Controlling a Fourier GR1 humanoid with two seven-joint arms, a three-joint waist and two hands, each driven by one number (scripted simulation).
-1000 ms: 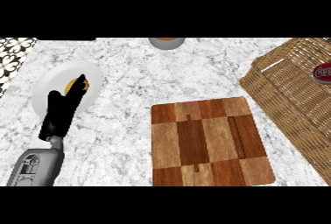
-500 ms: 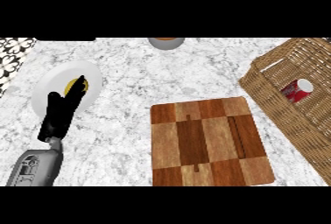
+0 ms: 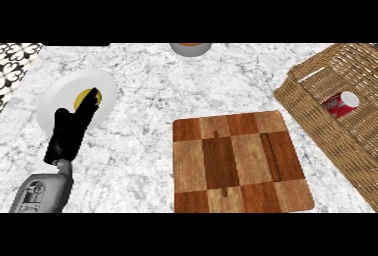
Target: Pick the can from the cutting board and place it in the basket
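My right hand's out of shot, and the basket (image 3: 310,90) runs off the right edge. Something yellow on the white plate (image 3: 70,92) is mostly hidden behind my left hand (image 3: 71,127), can't tell what it is. That hand is open, fingers straight, over the plate. The red can (image 3: 341,104) lies on its side inside the basket, well apart from it, with the bare cutting board (image 3: 240,161) between. Marble counter, a bowl (image 3: 191,48) cut off at the top.
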